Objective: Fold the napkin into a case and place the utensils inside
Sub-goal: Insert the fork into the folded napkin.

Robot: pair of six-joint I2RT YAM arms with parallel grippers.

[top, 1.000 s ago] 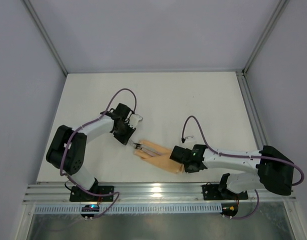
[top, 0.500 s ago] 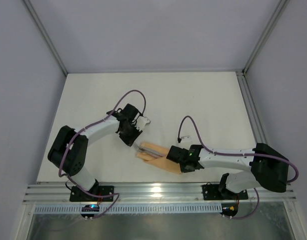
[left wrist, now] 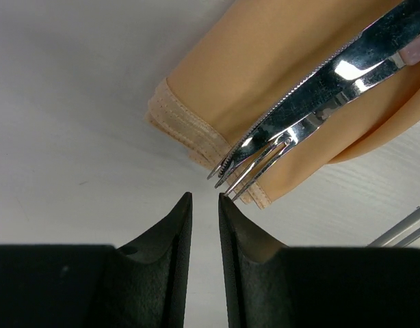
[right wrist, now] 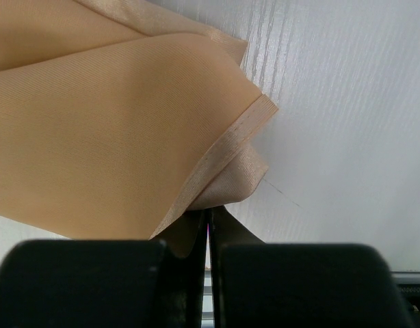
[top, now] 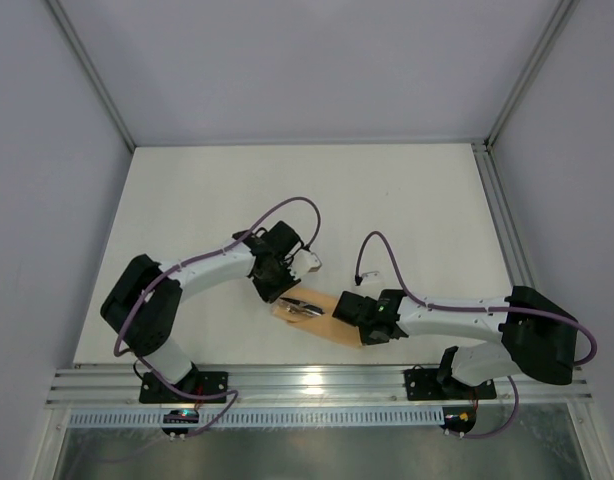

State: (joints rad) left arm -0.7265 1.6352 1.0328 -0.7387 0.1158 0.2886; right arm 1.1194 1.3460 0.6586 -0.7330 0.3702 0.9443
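Right claw (right wrist: 207, 217): nearest the table's front edge; jaws clenched together, and a fold at the napkin's (right wrist: 114, 137) hemmed corner ran down between them, so it looked pinched there.
Napkin: lay near the front edge of the table (left wrist: 73, 102), between the two arms; already folded into a narrow layered shape, with stacked hems showing at its far-left end.
Utensils (top: 302, 306): a knife (left wrist: 319, 78) and a fork (left wrist: 265, 160) lay side by side on top of the cloth, metal ends pointing at the left arm, tips poking just past the hem; pink handles barely showed at the wrist view's edge.
Left claw (left wrist: 204, 198): just beyond the napkin's end; jaws parted by a narrow slit, nothing between them, so released; one fingertip sat right by the fork tines, contact unclear.
Done, by my read: folding into a case (top: 337, 326) seemed finished; both utensils were brought to it.
Left, by my read: utensils looked to rest on the outer face, not under a layer, though the top view was too small to be sure; they probably needed sliding inside, or the flap closing over them.
Beyond: bare white table ran to the back wall.
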